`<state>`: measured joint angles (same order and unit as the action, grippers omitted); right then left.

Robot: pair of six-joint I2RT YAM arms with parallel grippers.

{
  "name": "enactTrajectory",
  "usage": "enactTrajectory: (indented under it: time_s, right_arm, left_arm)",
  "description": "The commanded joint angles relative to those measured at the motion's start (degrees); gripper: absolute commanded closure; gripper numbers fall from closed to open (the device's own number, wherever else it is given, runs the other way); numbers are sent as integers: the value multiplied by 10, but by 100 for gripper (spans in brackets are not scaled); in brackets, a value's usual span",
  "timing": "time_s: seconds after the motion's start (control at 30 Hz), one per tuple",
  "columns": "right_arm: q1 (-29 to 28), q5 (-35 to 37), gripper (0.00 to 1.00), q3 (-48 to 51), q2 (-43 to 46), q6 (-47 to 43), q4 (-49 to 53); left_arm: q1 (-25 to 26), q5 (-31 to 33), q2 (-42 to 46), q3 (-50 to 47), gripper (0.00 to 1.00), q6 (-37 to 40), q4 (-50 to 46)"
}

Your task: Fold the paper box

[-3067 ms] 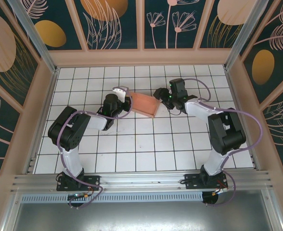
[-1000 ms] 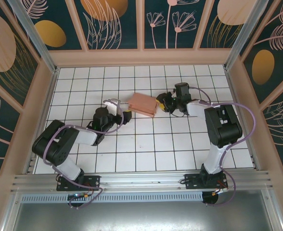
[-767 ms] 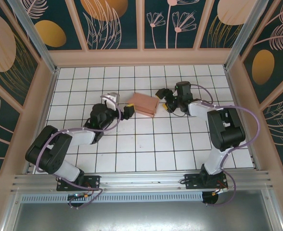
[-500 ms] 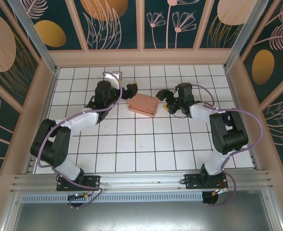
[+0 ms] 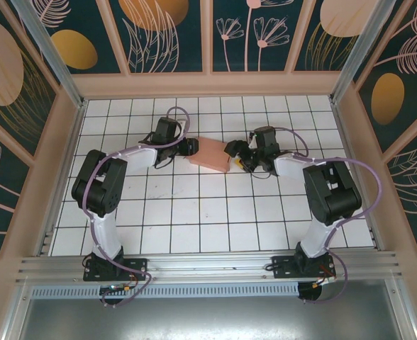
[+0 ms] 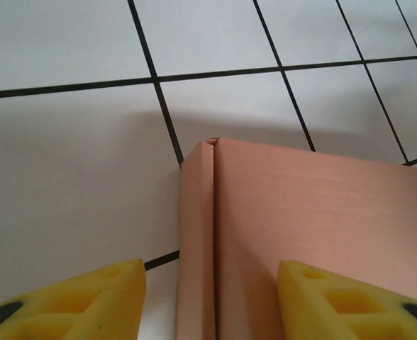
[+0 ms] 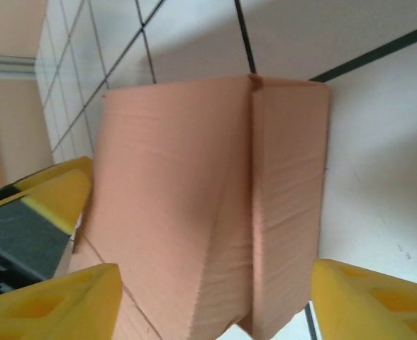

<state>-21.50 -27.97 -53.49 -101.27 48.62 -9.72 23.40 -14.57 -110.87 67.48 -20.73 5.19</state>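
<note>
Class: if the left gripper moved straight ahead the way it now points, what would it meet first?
The salmon-pink card box: its near end lies directly ahead of the left gripper, though the gap is unclear.

A white floor with black grid lines is lying under even light. Teal walls with peach plant prints and pale frames are enclosing it. A metal rail is running along the near edge.
</note>
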Motion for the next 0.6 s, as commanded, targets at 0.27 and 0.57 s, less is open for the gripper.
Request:
enactTrajectory:
  time_s: [0.27,0.57]
  right_arm:
    - [-15,82,48,-82,-68,-102,116]
    - [-20,118,53,-120,-80,-138,161]
  left_arm:
    - [-1,-2,-15,-29,58,-2,-11]
    - [-2,-35,-14,-35,57,-27,15]
